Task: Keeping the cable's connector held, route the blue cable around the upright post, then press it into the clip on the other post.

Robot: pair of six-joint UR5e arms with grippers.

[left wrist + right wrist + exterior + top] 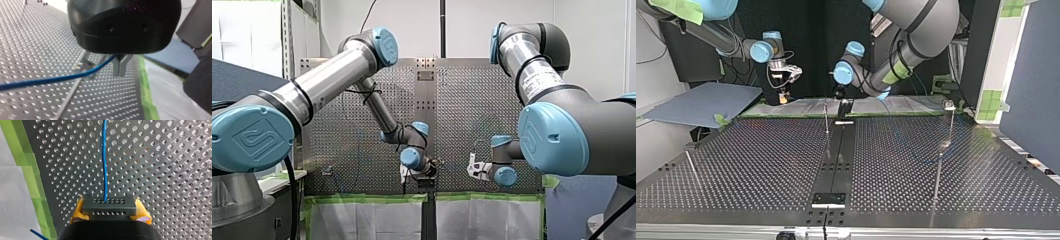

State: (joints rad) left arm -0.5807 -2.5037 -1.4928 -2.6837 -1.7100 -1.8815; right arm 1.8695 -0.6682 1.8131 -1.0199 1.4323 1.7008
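While my right gripper [110,214] pinches the connector [109,204] and my left gripper [120,72] clamps the blue cable [50,80]; a taut pull could slip it.

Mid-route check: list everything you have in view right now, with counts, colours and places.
blue cable: 1, blue, runs over the table ahead of my right gripper; another stretch passes through my left gripper.
connector: 1, dark grey, at the cable's end, between the yellow pads.
posts: 3, thin metal; in the top view at far middle, right and left.
clip: 1, pale, atop the right-hand post.
table: 1, grey, perforated.
black strip: 1, down the table's middle.
green tape: strips, along the table's edge.
board: 1, blue-grey, beyond the table at the top view's left.
left gripper: 1, black, metal fingers, shut on the cable.
right gripper: 1, shut on the connector.
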